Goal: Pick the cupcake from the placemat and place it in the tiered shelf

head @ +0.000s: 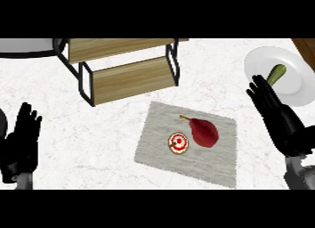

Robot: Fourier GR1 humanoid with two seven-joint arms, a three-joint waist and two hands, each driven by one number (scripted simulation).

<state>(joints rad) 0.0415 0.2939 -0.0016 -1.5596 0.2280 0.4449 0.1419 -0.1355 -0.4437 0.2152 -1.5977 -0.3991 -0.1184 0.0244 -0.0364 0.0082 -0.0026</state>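
Right hand (277,116) open, left hand (22,142) open, cupcake (178,143) on placemat (212,171), tiered shelf (131,78) bare.

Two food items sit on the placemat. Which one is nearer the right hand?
The red pear: it lies on the side of the placemat toward the right hand, while the cupcake sits just beyond it, farther away.
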